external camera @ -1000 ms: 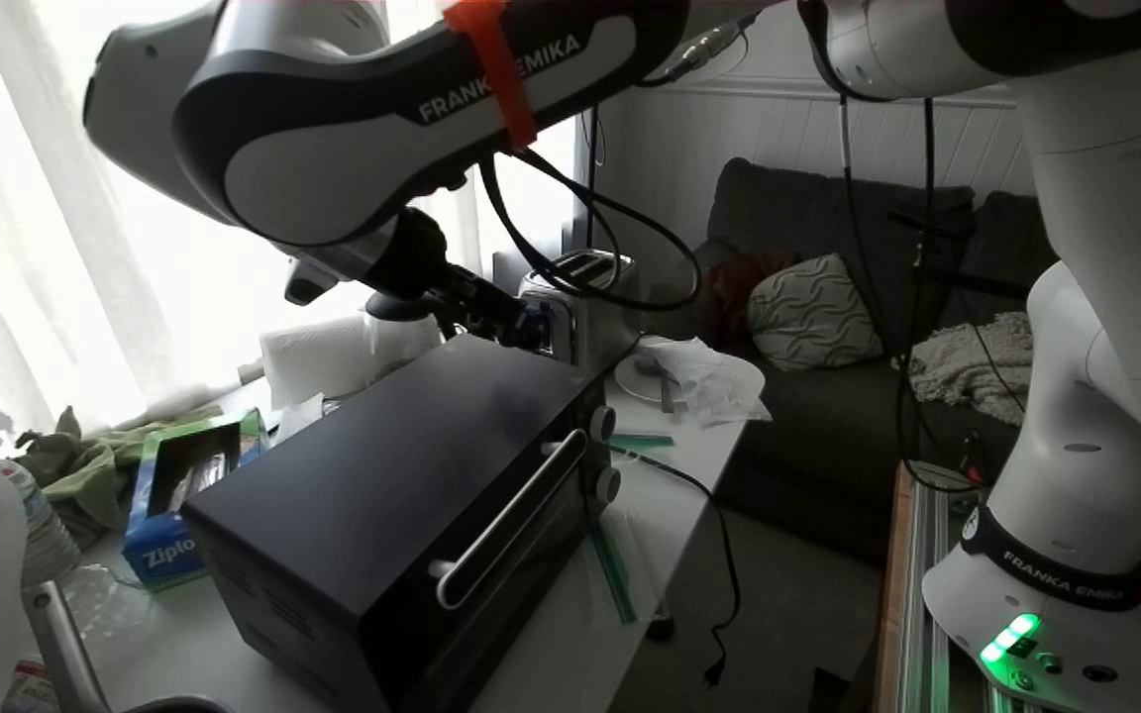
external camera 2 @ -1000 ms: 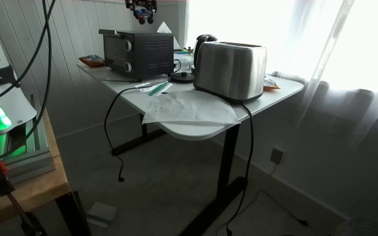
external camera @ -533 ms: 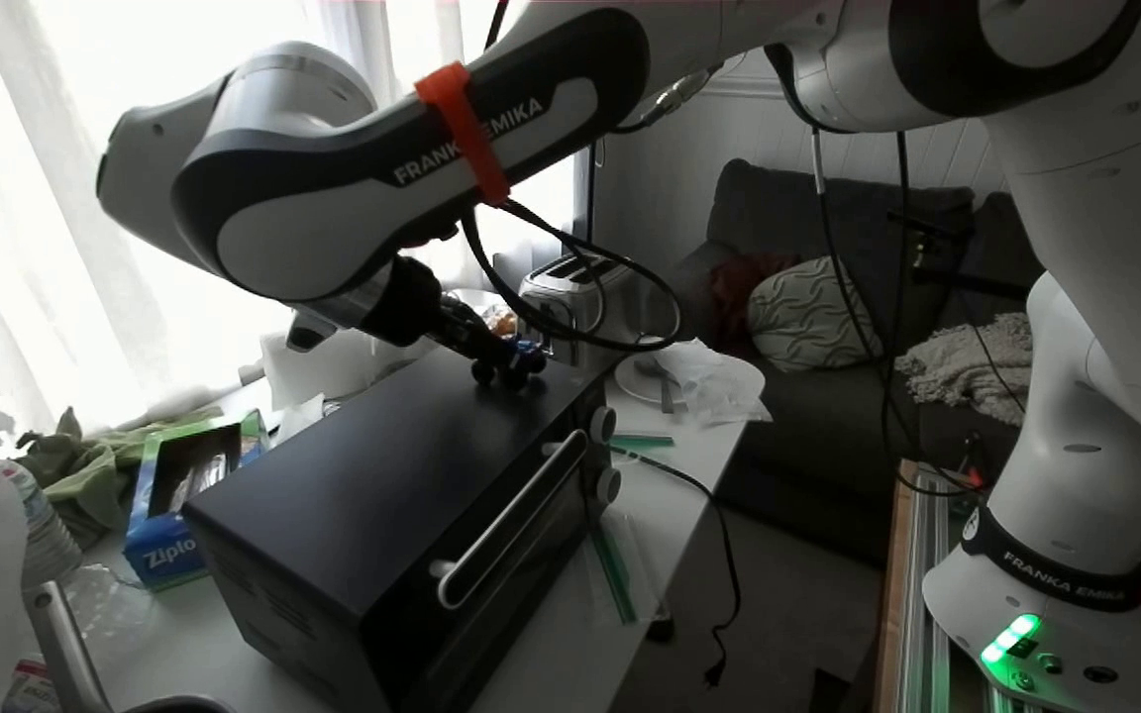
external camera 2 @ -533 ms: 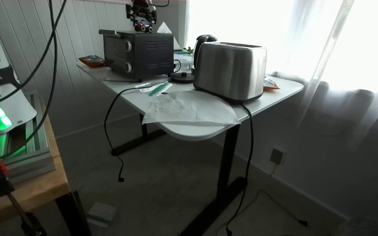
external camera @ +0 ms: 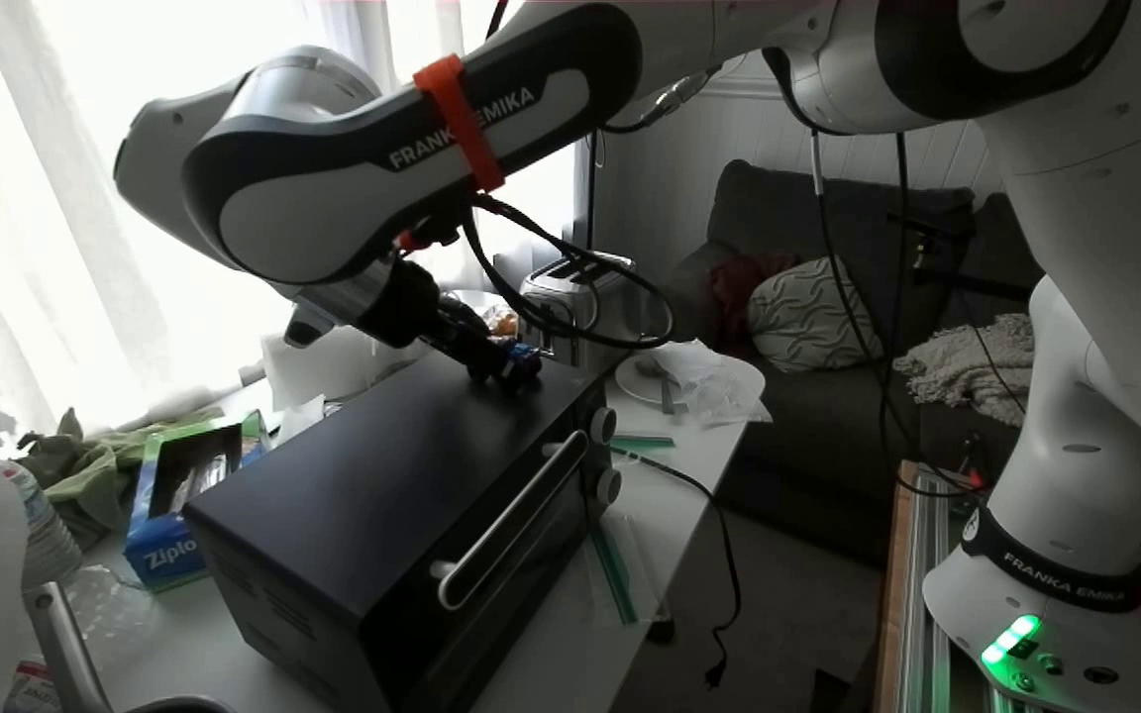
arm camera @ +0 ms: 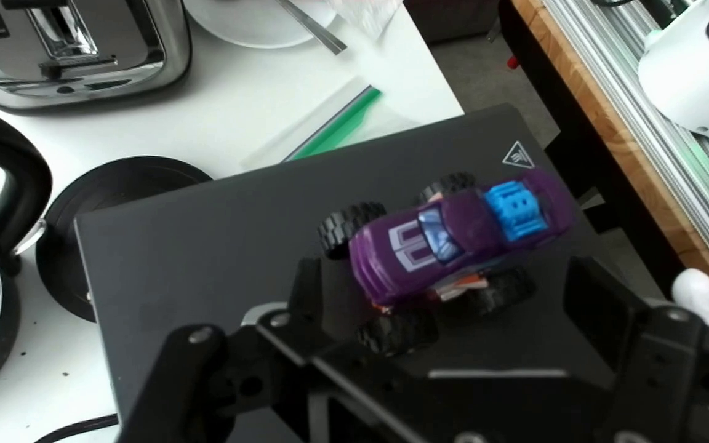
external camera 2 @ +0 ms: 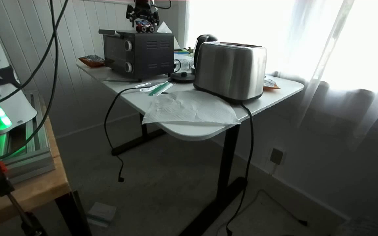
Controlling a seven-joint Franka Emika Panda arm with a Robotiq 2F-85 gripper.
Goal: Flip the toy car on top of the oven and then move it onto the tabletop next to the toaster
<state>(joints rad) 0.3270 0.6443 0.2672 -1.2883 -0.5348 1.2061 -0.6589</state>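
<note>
The toy car [arm camera: 459,237] is purple with a blue part at the rear and big black wheels. It stands upright on its wheels on the flat top of the black oven [arm camera: 219,264]. It also shows small in an exterior view [external camera 2: 144,27]. My gripper [arm camera: 446,277] is open, with one finger to each side of the car and gaps between. In both exterior views the gripper [external camera: 506,368] [external camera 2: 145,22] is low over the oven's top. The silver toaster [external camera 2: 228,70] stands on the white tabletop [external camera 2: 192,131] beyond the oven; it also shows in the wrist view [arm camera: 77,52].
A black kettle handle [arm camera: 28,178] and a round black base [arm camera: 114,178] stand beside the oven. A green-zip plastic bag [arm camera: 342,123] and a plate [arm camera: 256,34] lie on the tabletop. A Ziploc box [external camera: 169,525] is behind the oven. A black cord [external camera: 719,535] hangs off the edge.
A second ago the gripper held the car above the oven. It has come down, the car now rests on the oven's top on its wheels, and the fingers have opened around it.
</note>
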